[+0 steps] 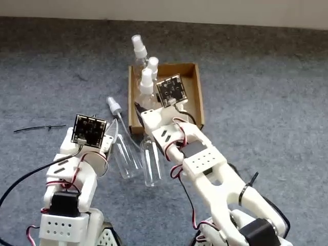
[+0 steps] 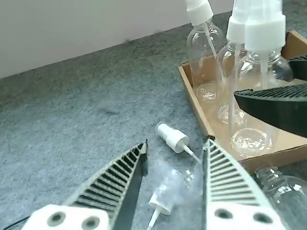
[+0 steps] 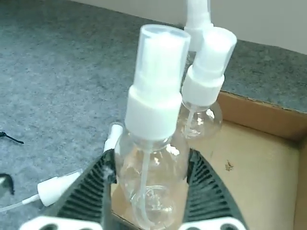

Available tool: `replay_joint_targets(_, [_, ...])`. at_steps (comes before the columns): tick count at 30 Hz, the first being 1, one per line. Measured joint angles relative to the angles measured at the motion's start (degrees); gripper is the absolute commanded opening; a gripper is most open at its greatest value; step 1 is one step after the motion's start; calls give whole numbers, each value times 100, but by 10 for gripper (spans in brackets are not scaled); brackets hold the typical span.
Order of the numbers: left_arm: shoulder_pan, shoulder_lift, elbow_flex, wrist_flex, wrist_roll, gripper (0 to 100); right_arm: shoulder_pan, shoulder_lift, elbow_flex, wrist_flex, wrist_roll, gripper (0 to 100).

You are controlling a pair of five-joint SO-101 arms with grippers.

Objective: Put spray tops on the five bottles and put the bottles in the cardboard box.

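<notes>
R gripper (image 3: 150,160) is clamped on a capped bottle (image 3: 152,143) at the cardboard box (image 3: 268,124) edge, by two capped ones. Step: boxing it. Next: lower upright, release. L gripper (image 2: 176,143) has jaws apart over a loose spray top (image 2: 170,135). High view adds two uncapped bottles (image 1: 125,156) lying nearby.

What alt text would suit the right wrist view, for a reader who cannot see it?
The right gripper holds a clear bottle with a white spray top upright at an edge of the cardboard box. A second topped bottle stands behind it in the box, and a loose spray top lies on the grey carpet.
</notes>
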Motion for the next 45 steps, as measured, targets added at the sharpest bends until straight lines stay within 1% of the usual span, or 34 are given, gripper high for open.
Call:
replay_joint_targets(22, [0,0,0,0,0,172,0,0,0,0,0,5])
replay_joint_targets(29, [0,0,0,0,0,172,-9,53,378,-554,0,5])
replay_joint_targets(41, [0,0,0,0,0,172,-35,53,413,-607,0,5])
replay_joint_targets(45, [0,0,0,0,0,172,-70,299,404,-633,9,5])
